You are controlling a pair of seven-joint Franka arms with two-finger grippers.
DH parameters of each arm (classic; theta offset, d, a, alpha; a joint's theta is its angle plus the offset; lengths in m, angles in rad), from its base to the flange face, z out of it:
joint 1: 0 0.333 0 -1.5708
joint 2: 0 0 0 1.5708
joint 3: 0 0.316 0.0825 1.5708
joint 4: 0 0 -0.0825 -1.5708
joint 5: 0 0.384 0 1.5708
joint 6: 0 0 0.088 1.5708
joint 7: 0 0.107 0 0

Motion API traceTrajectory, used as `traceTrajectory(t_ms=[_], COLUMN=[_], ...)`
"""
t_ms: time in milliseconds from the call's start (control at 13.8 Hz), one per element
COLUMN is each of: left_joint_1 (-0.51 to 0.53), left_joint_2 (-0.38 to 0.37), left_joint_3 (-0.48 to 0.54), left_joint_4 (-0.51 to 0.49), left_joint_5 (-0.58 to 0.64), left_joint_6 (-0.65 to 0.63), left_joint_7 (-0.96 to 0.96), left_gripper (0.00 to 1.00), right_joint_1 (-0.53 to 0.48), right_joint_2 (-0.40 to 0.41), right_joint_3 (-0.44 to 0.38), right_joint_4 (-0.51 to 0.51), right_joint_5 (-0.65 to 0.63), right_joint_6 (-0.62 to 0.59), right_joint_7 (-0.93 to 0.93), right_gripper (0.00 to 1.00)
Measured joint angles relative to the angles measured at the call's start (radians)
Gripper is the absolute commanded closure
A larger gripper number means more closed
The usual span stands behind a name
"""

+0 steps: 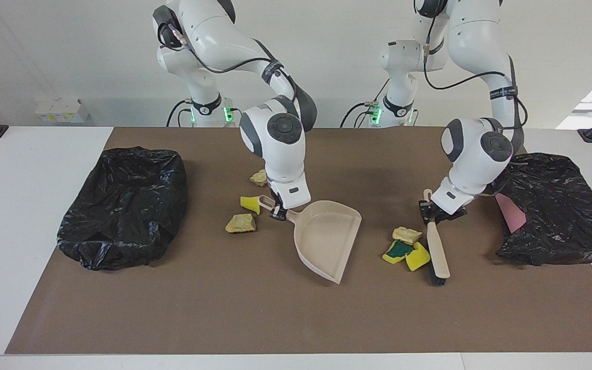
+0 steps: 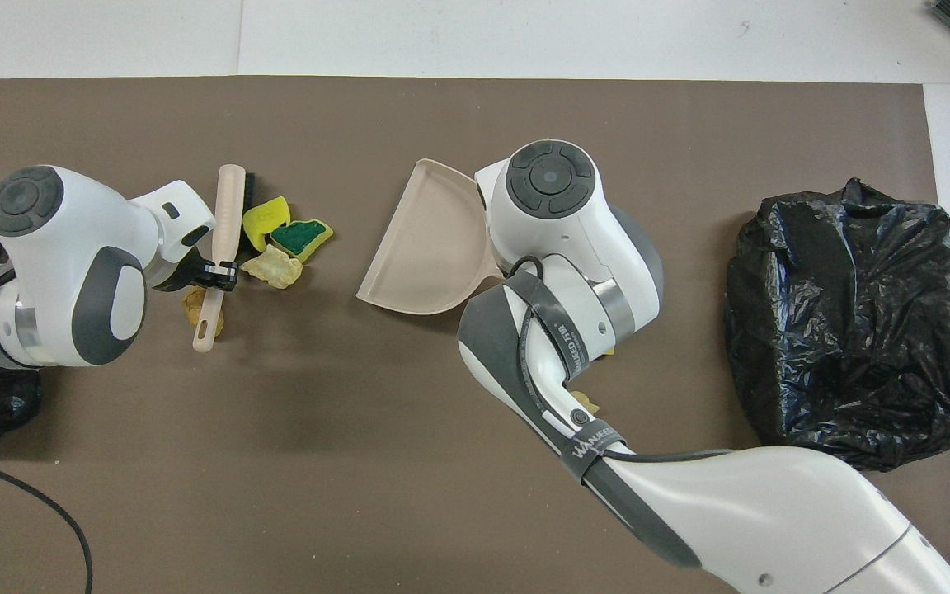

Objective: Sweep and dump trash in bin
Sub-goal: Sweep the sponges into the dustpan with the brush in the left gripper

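The brush [image 1: 437, 250] lies nearest the table edge farthest from the robots, bristle end outermost, its pale handle running back toward the robots. The left gripper [image 1: 432, 211] is clamped on that handle near its middle. Just beside the brush, toward the table's middle, sits a cluster of trash: a yellow sponge piece [image 1: 418, 257], a green-topped sponge piece [image 1: 398, 251] and a tan chunk [image 1: 407, 235], the three touching or nearly so. The overhead view shows a further orange-brown lump [image 2: 191, 302] under the brush handle.

The dustpan [image 1: 327, 239] is held up above the table's middle, mouth turned toward the brush. The right gripper [image 1: 279, 211] holds its handle, fingers closed on it. Toward the right arm's end lie a yellow sponge piece [image 1: 250, 203], a tan chunk [image 1: 240, 223] and a second chunk [image 1: 258, 178] closer to the robots.

One black-lined bin [image 1: 121, 205] sits at the right arm's end of the table, another black bag [image 1: 558, 210] at the left arm's end.
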Motion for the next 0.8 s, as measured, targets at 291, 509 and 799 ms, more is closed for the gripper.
traceTrajectory(t_ms=[291,509,799], left_joint_1=[-0.065,-0.099,-0.104], left_joint_2=[-0.02,-0.032,-0.035], left_joint_3=[-0.001,-0.001,0.001], left_joint_4=[-0.032,-0.046,-0.047], left_joint_5=[-0.059,-0.086,-0.089], left_joint_6=[-0.006,-0.007,-0.007], left_joint_7=[-0.046,-0.089,-0.106], left_gripper=[1.0,1.0,1.0], right_joint_1=[0.0,0.009,0.02], right_joint_2=[0.0,-0.001,-0.002], right_joint_3=[0.0,0.0,0.0], right_joint_4=[-0.009,-0.032,-0.058], right_joint_5=[0.0,0.0,-0.003], right_joint_6=[0.0,0.026,0.046], right_joint_7=[0.0,0.0,0.0], right_gripper=[1.0,1.0,1.0])
